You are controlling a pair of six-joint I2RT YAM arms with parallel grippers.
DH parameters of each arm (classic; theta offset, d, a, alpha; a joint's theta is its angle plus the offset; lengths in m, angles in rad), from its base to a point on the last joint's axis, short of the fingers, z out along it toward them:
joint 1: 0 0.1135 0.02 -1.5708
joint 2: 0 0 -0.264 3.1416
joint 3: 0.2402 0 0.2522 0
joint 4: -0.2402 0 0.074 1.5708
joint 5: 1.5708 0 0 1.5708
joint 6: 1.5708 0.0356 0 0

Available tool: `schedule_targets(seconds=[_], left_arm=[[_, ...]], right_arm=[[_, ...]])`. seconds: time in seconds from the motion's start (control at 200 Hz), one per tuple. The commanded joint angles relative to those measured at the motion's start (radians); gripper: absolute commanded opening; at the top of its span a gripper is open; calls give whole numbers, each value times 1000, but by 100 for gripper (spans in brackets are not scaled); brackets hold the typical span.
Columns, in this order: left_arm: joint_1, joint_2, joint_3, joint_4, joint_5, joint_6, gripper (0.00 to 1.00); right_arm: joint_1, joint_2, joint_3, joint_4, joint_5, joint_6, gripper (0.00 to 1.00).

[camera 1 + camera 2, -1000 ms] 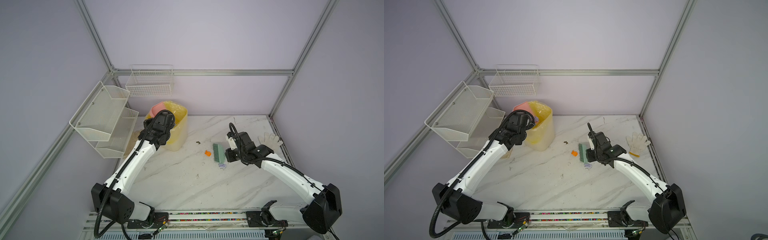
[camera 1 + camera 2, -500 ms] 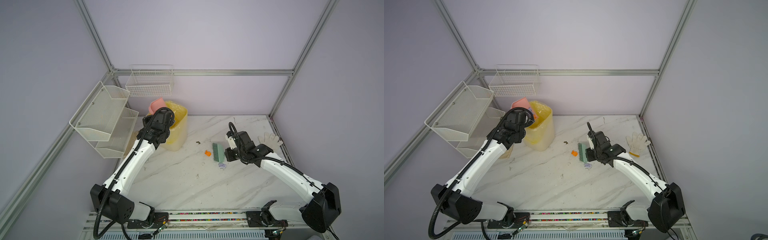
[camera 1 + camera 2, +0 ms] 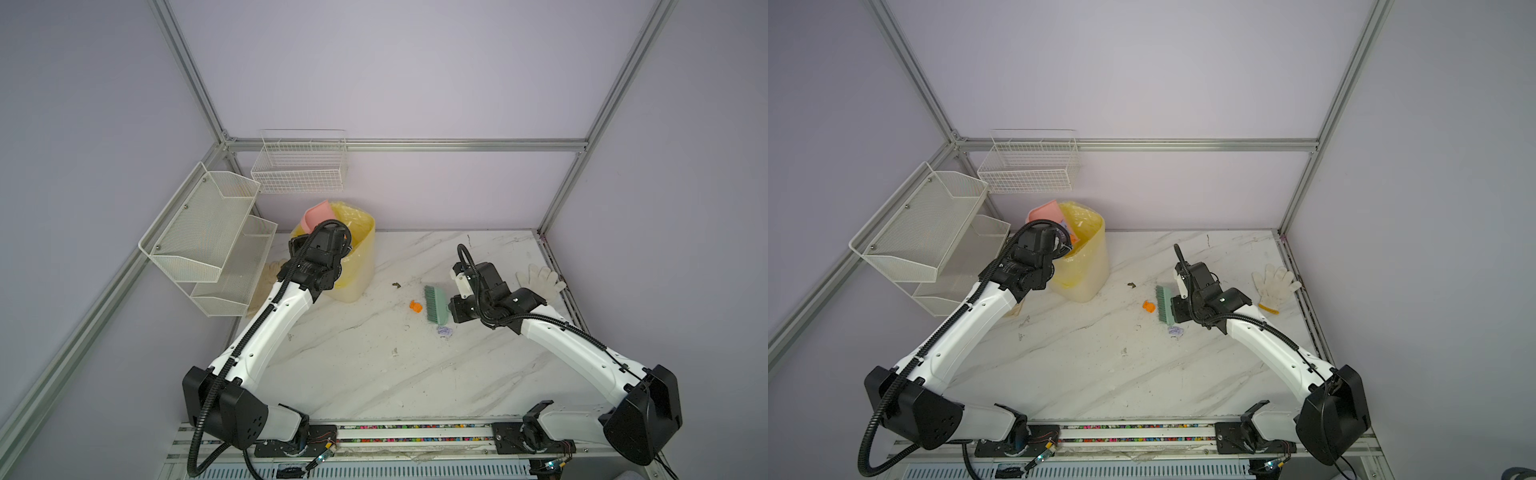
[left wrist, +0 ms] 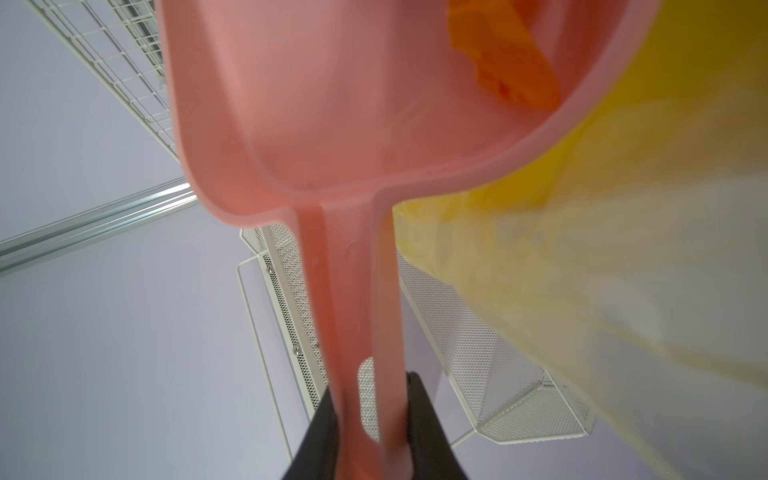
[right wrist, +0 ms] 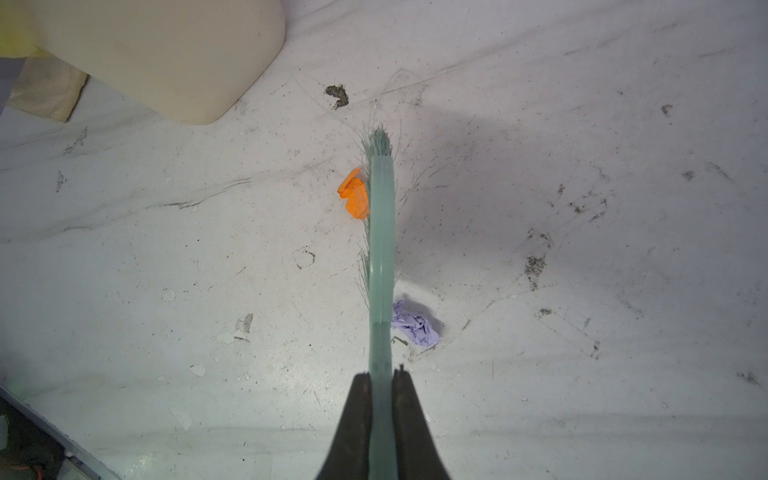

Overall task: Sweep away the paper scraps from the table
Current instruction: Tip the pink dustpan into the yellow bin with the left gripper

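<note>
Over the bin (image 3: 357, 259) at ten o'clock, our left end effector (image 4: 372, 415) clamps the dustpan (image 4: 332, 104), tipping orange paper (image 4: 511, 70) in. Our right end effector (image 5: 381, 386) pinches the brush (image 3: 435, 304); an orange scrap (image 3: 415, 306) and a purple scrap (image 3: 444, 331) lie unswept on the counter (image 3: 374, 374).

Both top views overlook the whole table (image 3: 374, 374); wrist views sit close.

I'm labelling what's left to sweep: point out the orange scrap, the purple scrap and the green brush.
orange scrap (image 5: 354, 195), right wrist view, wad's middle.
purple scrap (image 5: 415, 326), right wrist view, wad's middle.
green brush (image 3: 435, 305), a top view, bristle block.
</note>
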Motion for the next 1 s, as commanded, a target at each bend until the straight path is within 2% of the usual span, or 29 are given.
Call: schedule_targets(seconds=[0.0, 0.11, 0.27, 0.405, 0.55, 0.82, 0.995], left_arm=[[31, -32, 49, 110, -47, 79, 0], [27, -36, 76, 153, -35, 95, 0], [17, -33, -75, 27, -1, 38, 0], [-17, -36, -154, 31, 0, 43, 0], [-68, -17, -125, 55, -15, 57, 0], [-45, 1, 36, 188, -70, 125, 0], [-26, 49, 90, 198, -69, 132, 0]], right_arm=[[-3, -21, 9, 18, -2, -1, 0], [-3, -31, 5, 19, -5, 2, 0], [-3, -35, 4, 18, -6, 5, 0], [-3, -40, -6, 23, -5, 5, 0], [-3, -36, -5, 39, -12, 7, 0], [-3, -51, 0, 47, -30, 21, 0], [-3, -61, -2, 44, -25, 26, 0]])
